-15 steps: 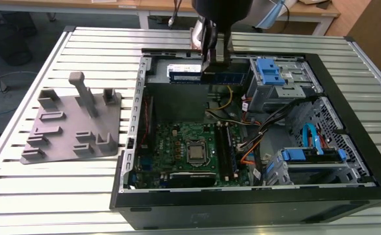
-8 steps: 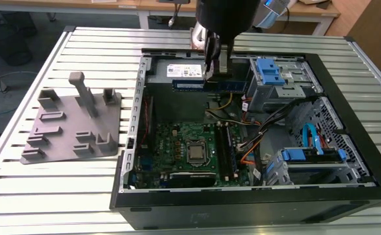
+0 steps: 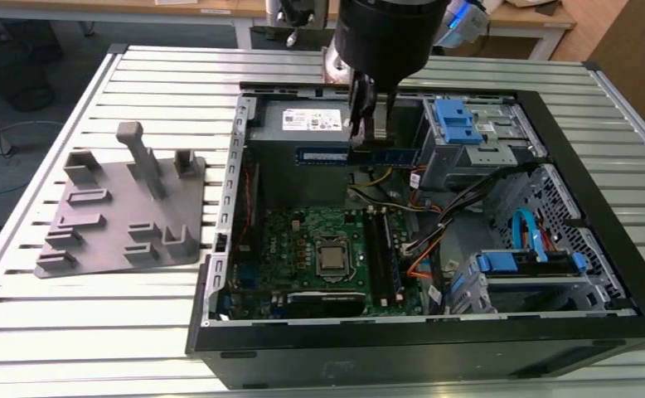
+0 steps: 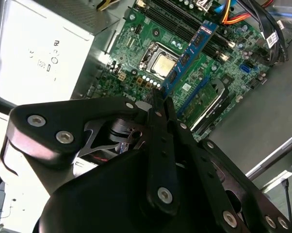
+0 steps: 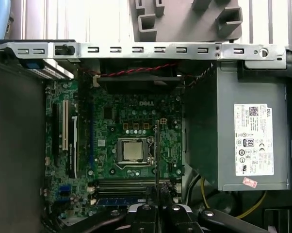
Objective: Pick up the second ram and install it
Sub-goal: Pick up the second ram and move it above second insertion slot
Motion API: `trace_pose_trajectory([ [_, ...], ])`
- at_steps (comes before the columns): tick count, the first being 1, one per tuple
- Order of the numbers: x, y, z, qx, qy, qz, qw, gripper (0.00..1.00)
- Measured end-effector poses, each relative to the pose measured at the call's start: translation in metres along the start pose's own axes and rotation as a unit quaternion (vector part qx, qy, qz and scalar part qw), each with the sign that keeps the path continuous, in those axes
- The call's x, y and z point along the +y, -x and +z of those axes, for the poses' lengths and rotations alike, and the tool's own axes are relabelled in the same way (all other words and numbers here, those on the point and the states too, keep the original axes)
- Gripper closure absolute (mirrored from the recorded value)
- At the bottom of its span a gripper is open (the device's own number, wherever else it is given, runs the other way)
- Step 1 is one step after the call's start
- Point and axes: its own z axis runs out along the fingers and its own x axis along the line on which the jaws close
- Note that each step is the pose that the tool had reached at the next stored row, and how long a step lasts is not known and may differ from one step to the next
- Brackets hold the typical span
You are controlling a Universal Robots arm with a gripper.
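The second ram (image 3: 328, 155) is a thin dark-blue strip with a pale sticker. It hangs level above the open computer case, just in front of the grey power supply (image 3: 300, 120). My gripper (image 3: 369, 143) comes down from above and is shut on the strip near its middle. In the second wrist view the ram (image 4: 192, 53) sticks out past the fingertips (image 4: 158, 104) over the green motherboard (image 4: 136, 43). In the first wrist view the ram (image 5: 156, 155) shows edge-on above the processor (image 5: 133, 150) and the long black slots (image 5: 126, 184).
The black case (image 3: 411, 348) lies open on a slatted metal table (image 3: 101, 332). A grey plastic fixture (image 3: 123, 207) stands at the exterior view's left. Blue drive cages (image 3: 461, 120) and loose cables (image 3: 444, 215) fill the case's right side. Another blue strip (image 5: 121, 200) sits in one slot.
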Motion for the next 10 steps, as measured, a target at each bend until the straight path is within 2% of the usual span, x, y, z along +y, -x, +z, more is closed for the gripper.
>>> trace_pose_trajectory([
  [10,-0.0005,-0.0008,0.0137,0.0000,0.0000,0.000,1.0000,0.86],
])
